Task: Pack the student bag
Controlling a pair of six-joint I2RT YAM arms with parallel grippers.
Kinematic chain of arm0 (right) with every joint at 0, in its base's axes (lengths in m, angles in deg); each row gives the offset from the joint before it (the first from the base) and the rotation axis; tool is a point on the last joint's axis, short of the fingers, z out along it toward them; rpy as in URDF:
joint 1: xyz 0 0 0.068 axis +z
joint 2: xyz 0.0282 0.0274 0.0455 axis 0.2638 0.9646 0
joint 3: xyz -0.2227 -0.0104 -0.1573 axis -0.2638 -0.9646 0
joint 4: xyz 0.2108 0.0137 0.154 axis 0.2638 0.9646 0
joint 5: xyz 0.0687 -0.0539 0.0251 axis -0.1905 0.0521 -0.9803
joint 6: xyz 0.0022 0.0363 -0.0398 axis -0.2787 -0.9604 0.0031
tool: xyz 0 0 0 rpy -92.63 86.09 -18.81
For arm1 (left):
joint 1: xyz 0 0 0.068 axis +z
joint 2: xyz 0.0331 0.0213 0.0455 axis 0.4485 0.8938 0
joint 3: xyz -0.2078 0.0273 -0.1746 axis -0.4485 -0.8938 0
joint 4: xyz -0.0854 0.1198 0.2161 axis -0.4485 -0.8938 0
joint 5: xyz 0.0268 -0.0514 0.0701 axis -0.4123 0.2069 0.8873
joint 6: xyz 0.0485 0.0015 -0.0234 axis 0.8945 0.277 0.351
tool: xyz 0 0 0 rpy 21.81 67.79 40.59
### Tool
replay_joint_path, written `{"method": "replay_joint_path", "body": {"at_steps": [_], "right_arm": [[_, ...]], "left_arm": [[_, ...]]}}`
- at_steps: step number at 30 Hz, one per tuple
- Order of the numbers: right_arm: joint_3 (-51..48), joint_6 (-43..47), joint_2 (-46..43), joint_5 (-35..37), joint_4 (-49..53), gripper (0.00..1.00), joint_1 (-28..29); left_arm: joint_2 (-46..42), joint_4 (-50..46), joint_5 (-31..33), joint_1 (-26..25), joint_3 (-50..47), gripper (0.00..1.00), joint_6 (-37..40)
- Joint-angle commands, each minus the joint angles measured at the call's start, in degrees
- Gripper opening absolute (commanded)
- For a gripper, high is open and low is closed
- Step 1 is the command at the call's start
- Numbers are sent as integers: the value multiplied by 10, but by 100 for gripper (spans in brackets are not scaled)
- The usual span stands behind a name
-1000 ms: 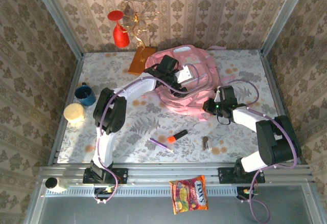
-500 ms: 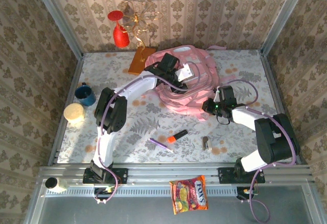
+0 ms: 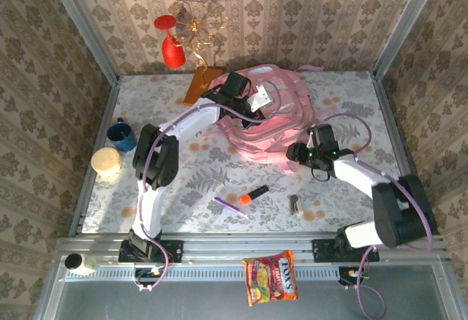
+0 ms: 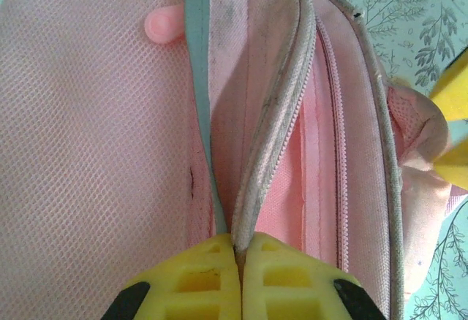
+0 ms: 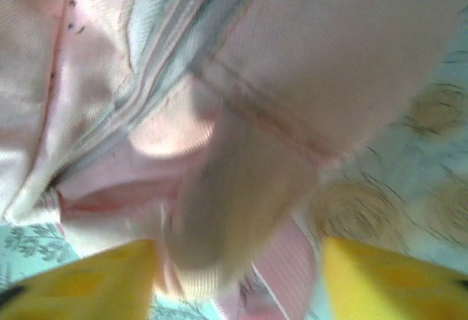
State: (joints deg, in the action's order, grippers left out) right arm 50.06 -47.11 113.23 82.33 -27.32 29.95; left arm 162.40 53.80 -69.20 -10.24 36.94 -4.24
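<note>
The student bag (image 3: 274, 123), a large pink backpack, lies at the back middle of the table. My left gripper (image 3: 251, 103) is over the bag's top left. In the left wrist view its yellow fingers (image 4: 278, 276) are pressed together on the grey zip edge of the student bag (image 4: 95, 152), so the left gripper (image 4: 238, 245) is shut on that edge. My right gripper (image 3: 295, 151) sits at the bag's near right corner. In the right wrist view the right gripper (image 5: 238, 261) is open, with a loose fold of the student bag (image 5: 329, 64) hanging between its fingers, blurred.
An orange marker (image 3: 252, 194), a purple pen (image 3: 227, 206) and a small grey item (image 3: 294, 204) lie on the near table. A blue mug (image 3: 122, 135) and a yellow-topped jar (image 3: 107, 161) stand left. A wooden stand with a red glass (image 3: 172, 51) is behind. A snack packet (image 3: 270, 278) rests on the front rail.
My left gripper has shut on the bag's zip edge and shifted slightly back. My right gripper has opened and let go of the bag's fabric.
</note>
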Motion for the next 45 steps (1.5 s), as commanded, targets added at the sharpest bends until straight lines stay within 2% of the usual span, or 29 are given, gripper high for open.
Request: {"method": "replay_joint_path", "body": {"at_steps": [1, 3, 7, 10, 13, 18, 21, 25, 27, 31, 35, 38, 45], "right_arm": [[0, -12, -88, 138, 160, 87, 65], [-14, -48, -134, 184, 218, 91, 121], [-49, -128, -172, 196, 279, 92, 205], [-55, -172, -150, 222, 309, 91, 259], [-55, -188, -111, 238, 315, 89, 291], [-62, -189, -53, 201, 260, 61, 317], [-60, -188, -42, 191, 255, 38, 325], [-26, -167, -76, 211, 282, 29, 319], [10, -133, -108, 210, 278, 28, 288], [56, -117, -132, 94, 108, 31, 170], [142, -138, -47, 94, -5, 36, 124], [174, -184, 23, 94, -97, 37, 94], [288, -231, 199, 99, -157, 38, 82]], "left_arm": [[-40, 56, -15, 17, -21, 0, -29], [-51, 68, -15, 20, -27, 0, -43], [-68, 82, -15, 23, -27, 0, -66], [-75, 89, -17, 23, -25, 0, -71], [-73, 86, -21, 23, -15, 0, -74], [-74, 74, -10, 21, -7, 0, -72], [-76, 63, -2, 22, 5, 0, -76], [-83, 64, -5, 25, 13, 0, -97], [-87, 70, -13, 27, 16, 0, -114], [-95, 80, -35, 30, 23, 0, -149], [-102, 103, -61, 36, 19, 0, -187], [-99, 103, -69, 37, 35, 0, -205], [-74, 75, -97, 39, 112, 0, -240]]}}
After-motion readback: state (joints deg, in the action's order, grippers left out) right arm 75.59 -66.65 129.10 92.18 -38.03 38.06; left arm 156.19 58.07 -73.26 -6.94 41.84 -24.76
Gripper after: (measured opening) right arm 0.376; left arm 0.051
